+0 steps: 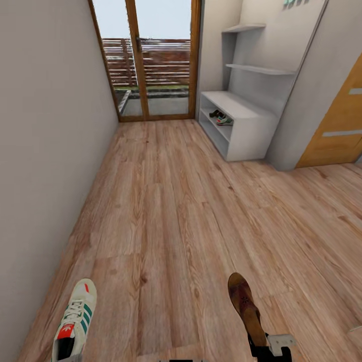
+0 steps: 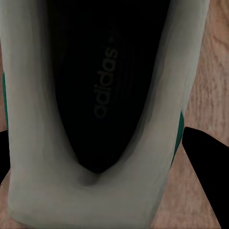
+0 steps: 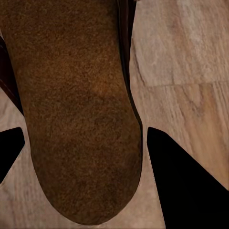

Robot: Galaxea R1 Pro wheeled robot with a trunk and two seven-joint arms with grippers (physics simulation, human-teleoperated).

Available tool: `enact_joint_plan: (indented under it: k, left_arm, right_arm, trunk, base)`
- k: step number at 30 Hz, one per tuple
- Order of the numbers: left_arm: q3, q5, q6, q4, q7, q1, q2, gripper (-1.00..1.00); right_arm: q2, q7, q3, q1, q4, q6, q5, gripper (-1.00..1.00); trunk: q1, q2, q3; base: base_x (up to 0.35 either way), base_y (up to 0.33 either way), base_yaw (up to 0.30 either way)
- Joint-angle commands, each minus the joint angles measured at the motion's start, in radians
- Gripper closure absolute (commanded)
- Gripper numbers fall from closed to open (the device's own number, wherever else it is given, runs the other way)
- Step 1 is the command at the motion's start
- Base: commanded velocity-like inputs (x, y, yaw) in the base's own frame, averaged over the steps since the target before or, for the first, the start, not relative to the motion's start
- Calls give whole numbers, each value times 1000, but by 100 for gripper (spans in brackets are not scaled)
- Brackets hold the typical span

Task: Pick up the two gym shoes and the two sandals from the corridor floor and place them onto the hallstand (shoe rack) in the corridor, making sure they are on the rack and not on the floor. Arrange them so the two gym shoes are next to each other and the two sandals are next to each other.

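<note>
Starting at the fingers: in the left wrist view the left gripper (image 2: pixel 102 157) has its dark fingers (image 2: pixel 207 164) on either side of the heel of a cream-white lace-up gym shoe with green side stripes (image 2: pixel 95 143), so I'd call it clamped on the shoe. The right gripper (image 3: pixel 83 143) sits the same way, closed around the heel end of a slim flat brown sandal with a tan insole (image 3: pixel 76 119). Both are carried low at the near edge, over the light brown wood-plank corridor floor (image 1: pixel 171 201). For the carry, I'd keep both level and roll straight to the low pale-grey hallstand (image 1: pixel 241 113), far right. Count: one sneaker and one sandal in hand, plus what looks like another sneaker and something dark already on the rack's shelf (image 1: pixel 221 118), too small to be sure.
</note>
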Motion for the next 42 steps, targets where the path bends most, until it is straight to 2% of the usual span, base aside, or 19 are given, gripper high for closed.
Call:
enact_joint_plan:
  k: [1,8,36,42]
  left_arm:
    - [1,5,-3,1,-4,-1,0,100]
    - [1,5,-3,1,-4,-1,0,100]
    - [1,5,-3,1,-4,-1,0,100]
    - [1,5,-3,1,-4,-1,0,100]
  right_arm:
    - [1,10,-9,-1,0,-4,3,100]
    - [0,10,-9,-1,0,-4,3,100]
    - [1,11,-7,-1,0,-5,5,100]
    - [1,10,-7,-1,0,-5,4,100]
  trunk:
    - [0,0,-1]
    - [0,0,-1]
    - [0,0,-1]
    - [0,0,-1]
  base:
    - [338,0,214]
    - [338,0,152]
    - [338,0,5]
    - [338,0,191]
